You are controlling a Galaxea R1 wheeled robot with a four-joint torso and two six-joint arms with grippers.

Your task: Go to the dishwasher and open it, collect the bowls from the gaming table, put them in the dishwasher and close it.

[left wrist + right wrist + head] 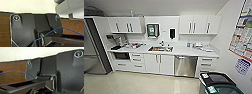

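Observation:
The dishwasher stands shut under the white counter, right of the sink, its stainless-steel front and bar handle facing me across the floor. White cabinet doors and drawers flank it on both sides. The bowls and the gaming table are out of view. In the wrist views I see my own dark plates, a blue cable and a brown wood surface beside the pale floor.
A sink sits mid-counter, with clutter and a dark appliance at the left end. A tall steel fridge stands far left. One bin with a dark lid stands close at the right. A shiny pale floor stretches to the cabinets.

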